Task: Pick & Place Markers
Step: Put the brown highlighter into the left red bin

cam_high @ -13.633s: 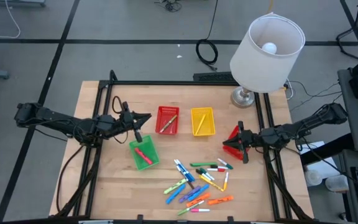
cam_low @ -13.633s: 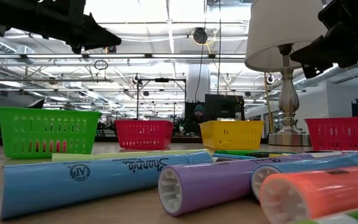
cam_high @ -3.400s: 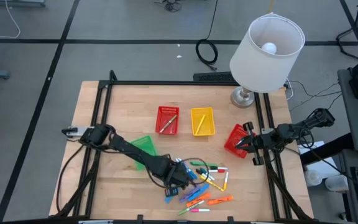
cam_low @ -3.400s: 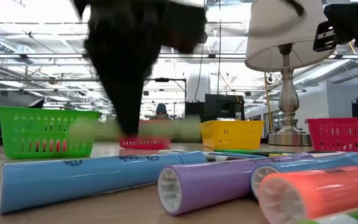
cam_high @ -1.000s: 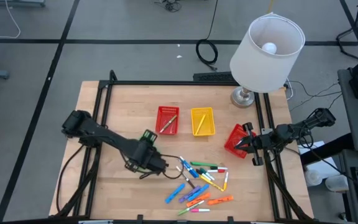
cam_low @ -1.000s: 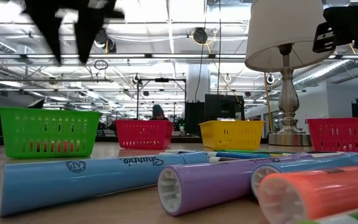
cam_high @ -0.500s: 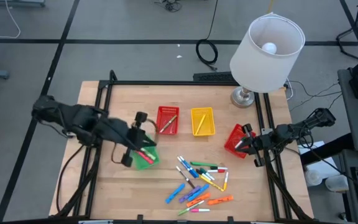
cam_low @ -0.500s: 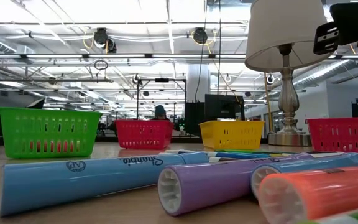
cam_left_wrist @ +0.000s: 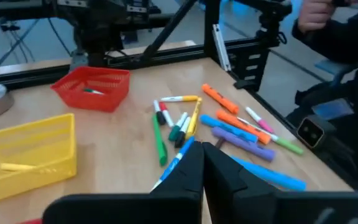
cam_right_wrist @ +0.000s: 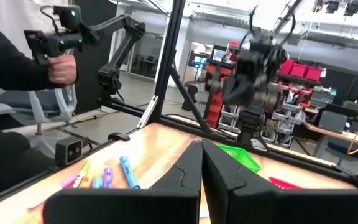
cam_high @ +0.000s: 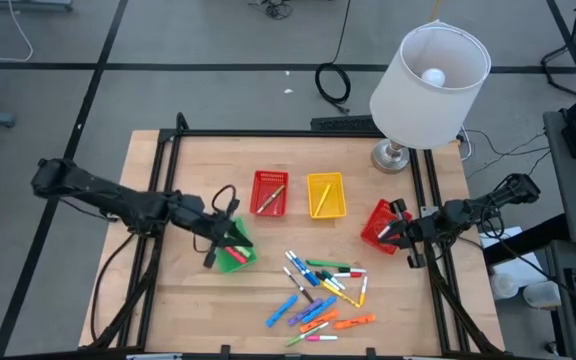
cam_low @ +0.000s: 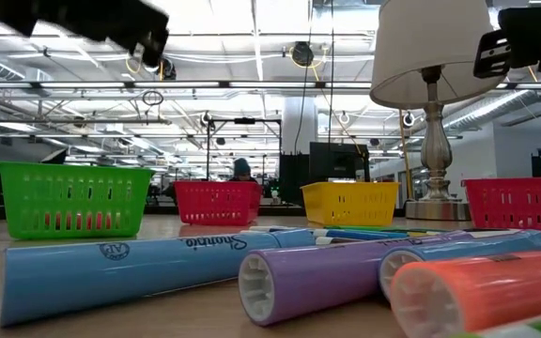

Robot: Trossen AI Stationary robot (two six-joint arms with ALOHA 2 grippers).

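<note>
Baskets first, from the high view: your green basket (cam_high: 232, 248) holds a red marker (cam_high: 236, 249), the red basket (cam_high: 269, 193) holds one pale marker, the yellow basket (cam_high: 326, 195) a yellow one, and a second red basket (cam_high: 380, 225) sits tilted at the right edge of the table (cam_high: 158, 300). The loose markers (cam_high: 320, 292) lie scattered on the near middle of the table, well apart from both grippers. Your left gripper (cam_high: 222, 228) hovers at the green basket; the right gripper (cam_high: 396, 233) waits beside the tilted red basket.

Look at the low view: blue, purple and orange markers (cam_low: 280, 272) lie close to the camera, with the green, red and yellow baskets standing behind them.

Your left wrist view shows its fingers (cam_left_wrist: 178, 180) pressed together with nothing between them, the marker pile beyond, a yellow marker in the yellow basket (cam_left_wrist: 27, 155) and a marker in the far red one.

Your right wrist view shows its fingers (cam_right_wrist: 188, 174) likewise closed and empty, with a few markers on the wood ahead.
</note>
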